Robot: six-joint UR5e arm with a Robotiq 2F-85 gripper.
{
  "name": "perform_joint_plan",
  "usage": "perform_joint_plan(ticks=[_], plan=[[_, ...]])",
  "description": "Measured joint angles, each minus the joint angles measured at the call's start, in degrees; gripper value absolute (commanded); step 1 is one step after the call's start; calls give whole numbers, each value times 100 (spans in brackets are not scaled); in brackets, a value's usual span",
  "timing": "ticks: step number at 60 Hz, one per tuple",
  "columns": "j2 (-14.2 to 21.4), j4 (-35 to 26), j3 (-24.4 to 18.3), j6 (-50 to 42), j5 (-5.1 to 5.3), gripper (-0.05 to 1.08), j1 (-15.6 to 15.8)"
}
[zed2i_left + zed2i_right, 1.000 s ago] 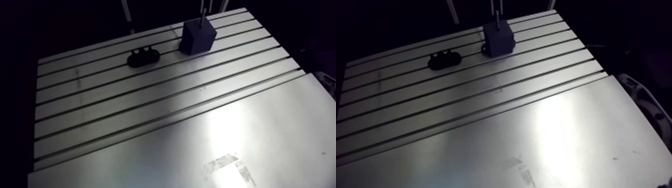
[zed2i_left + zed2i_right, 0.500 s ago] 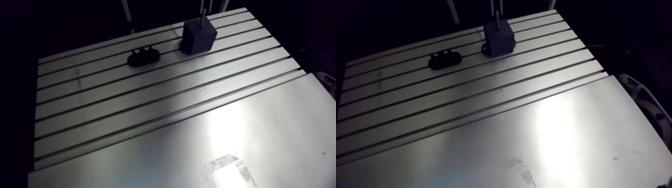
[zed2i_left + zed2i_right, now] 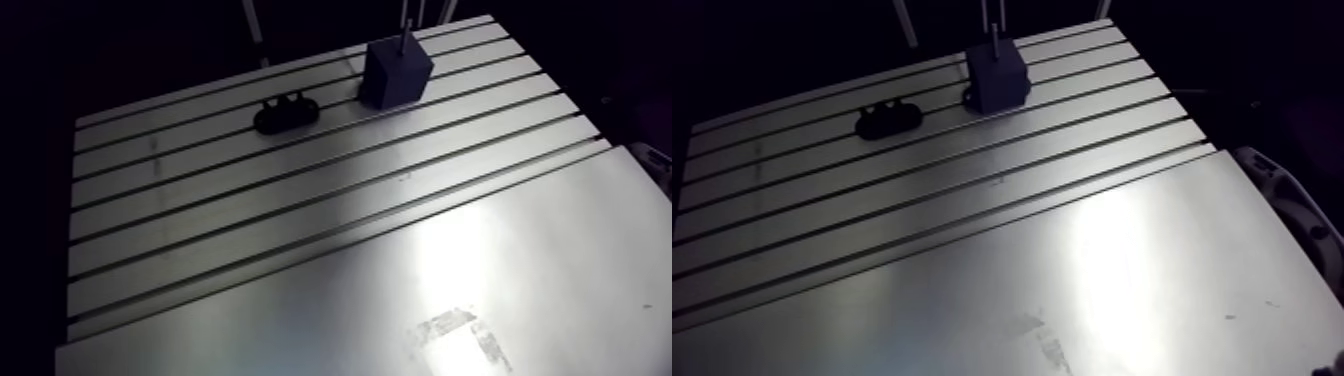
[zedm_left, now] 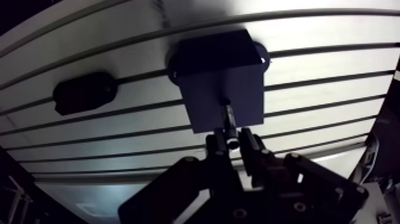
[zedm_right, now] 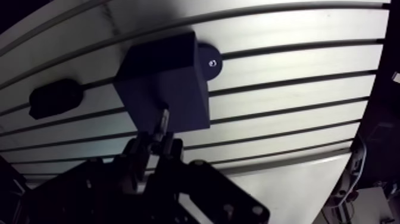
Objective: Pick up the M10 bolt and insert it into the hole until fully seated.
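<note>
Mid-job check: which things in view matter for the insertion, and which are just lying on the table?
For the job:
bolt, clamped in the gripper
dark block, with the bolt's tip at its top face

Just lying about:
black oval part, beside the block and apart from it, on the slotted table

M10 bolt (image 4: 228, 121) upright, tip in hole (image 4: 225, 103) atop dark blk (image 4: 217, 71), shank exposed
</note>
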State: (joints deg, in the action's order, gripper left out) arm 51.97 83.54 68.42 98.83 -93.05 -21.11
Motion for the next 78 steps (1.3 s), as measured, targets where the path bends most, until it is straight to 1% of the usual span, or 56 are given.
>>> perform_joint_plan(ticks=[26, 45, 68, 72, 73, 74, 75, 76, 77, 78], plan=[[-3, 17, 16, 1, 2, 107, -2], [-30, 192, 48, 5, 8, 107, 14], [-34, 238, 82, 1, 10, 106, 27], [-32, 241, 93, 1, 8, 102, 29], [-32, 242, 97, 1, 8, 96, 29], [-33, 241, 101, 1, 7, 81, 29], [-32, 241, 105, 1, 7, 81, 30], [-32, 241, 110, 1, 6, 63, 30], [-32, 241, 115, 0, 6, 63, 30], [-31, 241, 120, 0, 6, 57, 30]])
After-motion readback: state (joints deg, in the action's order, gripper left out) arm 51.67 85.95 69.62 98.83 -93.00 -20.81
